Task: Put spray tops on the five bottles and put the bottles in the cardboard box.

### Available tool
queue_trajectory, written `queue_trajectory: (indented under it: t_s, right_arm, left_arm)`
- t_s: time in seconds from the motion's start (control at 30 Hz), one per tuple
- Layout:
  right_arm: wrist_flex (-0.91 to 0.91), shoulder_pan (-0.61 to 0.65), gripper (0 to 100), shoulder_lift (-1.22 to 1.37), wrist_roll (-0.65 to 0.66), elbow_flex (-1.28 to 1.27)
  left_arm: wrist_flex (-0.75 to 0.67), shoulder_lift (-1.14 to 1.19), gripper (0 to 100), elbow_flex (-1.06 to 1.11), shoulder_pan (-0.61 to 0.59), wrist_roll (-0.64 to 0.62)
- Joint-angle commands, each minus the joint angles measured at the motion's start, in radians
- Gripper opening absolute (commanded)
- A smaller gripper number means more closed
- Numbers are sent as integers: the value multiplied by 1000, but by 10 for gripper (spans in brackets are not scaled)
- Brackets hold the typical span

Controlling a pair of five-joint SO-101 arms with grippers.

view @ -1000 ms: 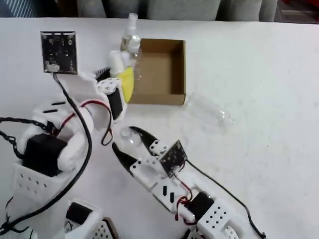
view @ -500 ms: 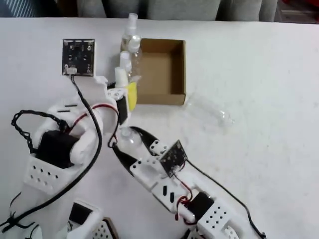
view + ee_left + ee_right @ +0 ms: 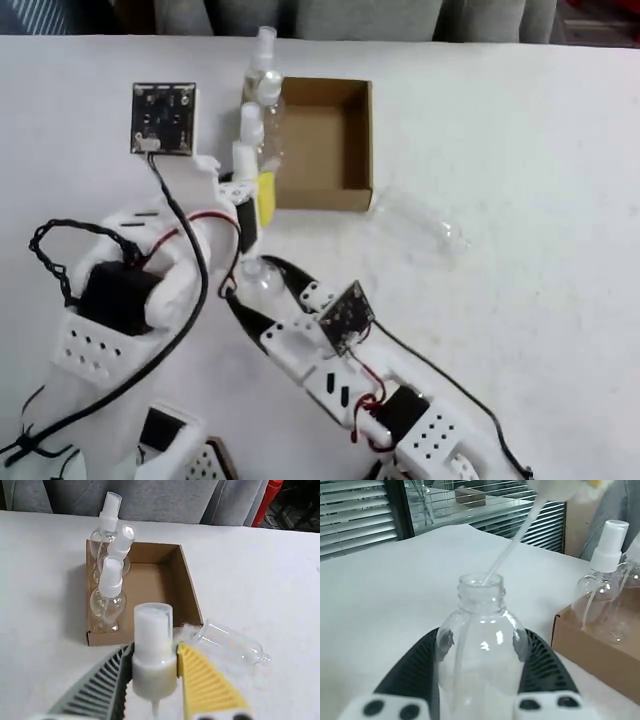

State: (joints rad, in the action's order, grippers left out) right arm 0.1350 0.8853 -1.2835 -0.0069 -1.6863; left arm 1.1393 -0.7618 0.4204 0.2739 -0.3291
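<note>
- White bench (image 3: 520, 150) carries everything; grey chair backs line its far edge at the top of the high view.
- A cardboard box (image 3: 318, 199) lies open in the upper middle of the high view.
- Three bottles with spray tops (image 3: 121, 539) stand upright in a row inside the box, against its left wall.
- One clear bottle without a top (image 3: 420, 222) lies on its side on the bench, just right of the box's lower right corner, neck pointing to the lower right.
- The left hand (image 3: 154, 652) is in the centre left of the high view, just below the box's lower left corner. Its grey and yellow fingers are clamped on a white spray top (image 3: 152, 625), which points upward.
- A thin dip tube (image 3: 512, 542) hangs down from that top at a slant; its lower part is inside the open bottle (image 3: 480, 595).
- The right hand (image 3: 481, 640) comes in from the lower right of the high view. Its black fingers are closed around the body of this open bottle, which stands upright just below the left hand.
</note>
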Motion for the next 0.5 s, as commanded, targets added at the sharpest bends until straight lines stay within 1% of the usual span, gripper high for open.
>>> queue_trajectory:
  t_s: [0.0, 0.1, 0.17, 0.33, 0.47]
  right_arm:
    - [1, 5, 16, -2, 14, -9]
    - [1, 5, 16, -2, 14, -9]
    - [1, 5, 16, -2, 14, -9]
    - [1, 5, 16, -2, 14, -9]
    - [1, 4, 16, -2, 14, -9]
  left_arm:
    - [-38, -79, 21, 54, 2, 14]
    - [-100, -188, 22, 155, 2, 95]
    - [-158, -266, 22, 244, 2, 121]
    - [-325, -407, 23, 443, 2, 120]
    - [-359, -492, 23, 534, 7, 118]
